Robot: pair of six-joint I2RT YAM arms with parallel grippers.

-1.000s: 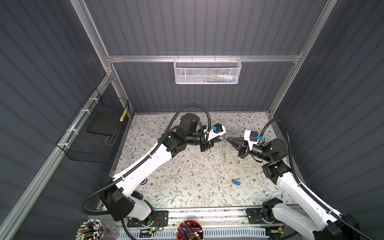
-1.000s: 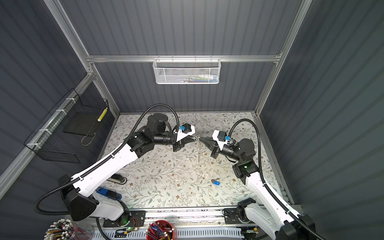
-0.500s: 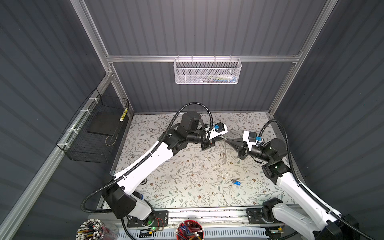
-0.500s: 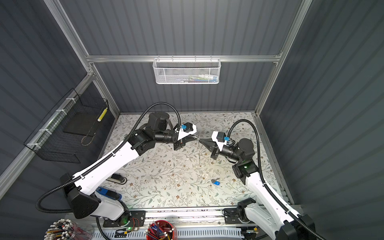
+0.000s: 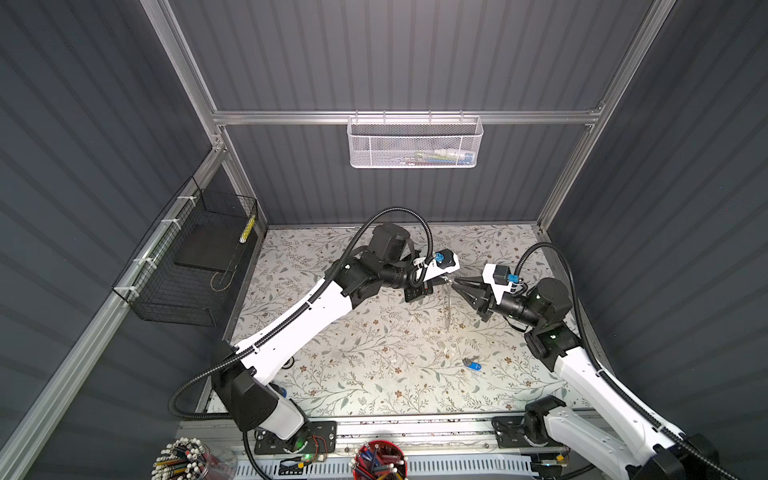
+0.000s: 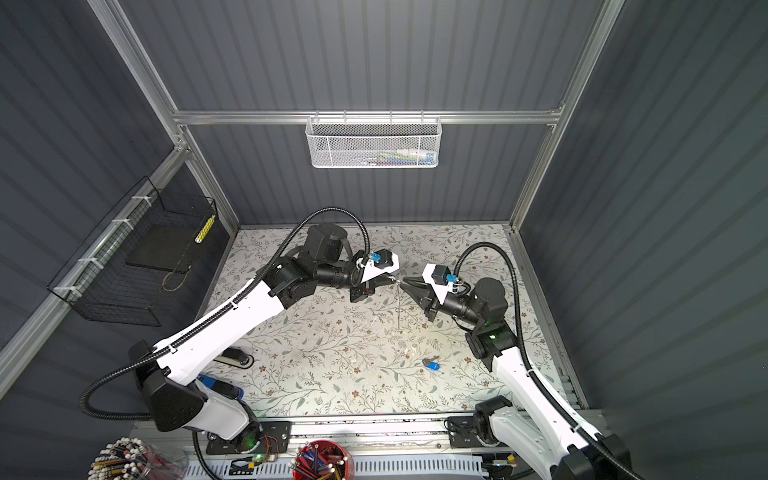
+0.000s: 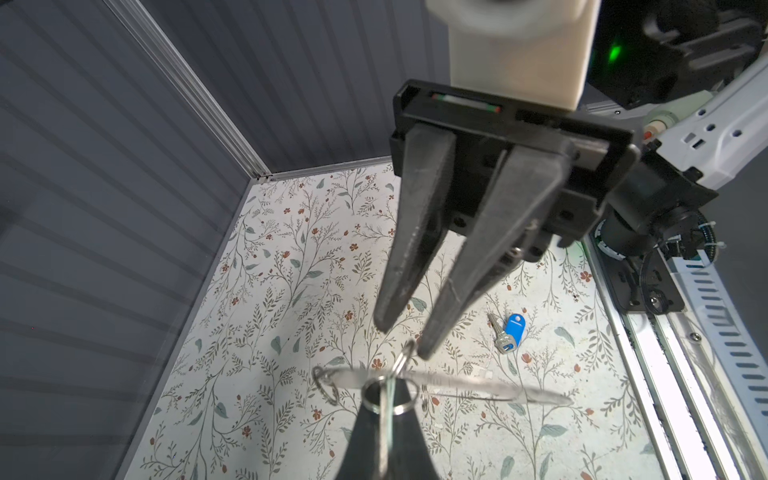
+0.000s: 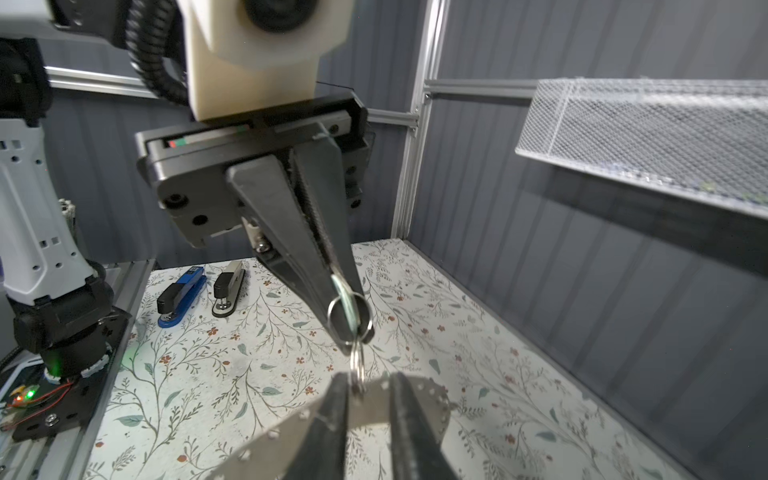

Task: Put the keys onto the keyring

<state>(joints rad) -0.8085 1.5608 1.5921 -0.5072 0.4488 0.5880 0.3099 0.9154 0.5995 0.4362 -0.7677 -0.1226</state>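
The right gripper (image 7: 405,338), its fingers pressed together a moment ago, now has them spread a little at the same spot above the floral table (image 5: 374,374). The keyring (image 5: 447,303) hangs edge-on just below the two claws' meeting tips, and its flat grey band passes below those parted fingers; whether it touches them I cannot tell. The left gripper (image 8: 353,336) stays pinched on the mint-green tag (image 8: 344,299) with a small split ring (image 8: 356,361) dangling at its tips, and the blue-tagged key (image 5: 472,365) lies where it lay, on the table near the right arm.
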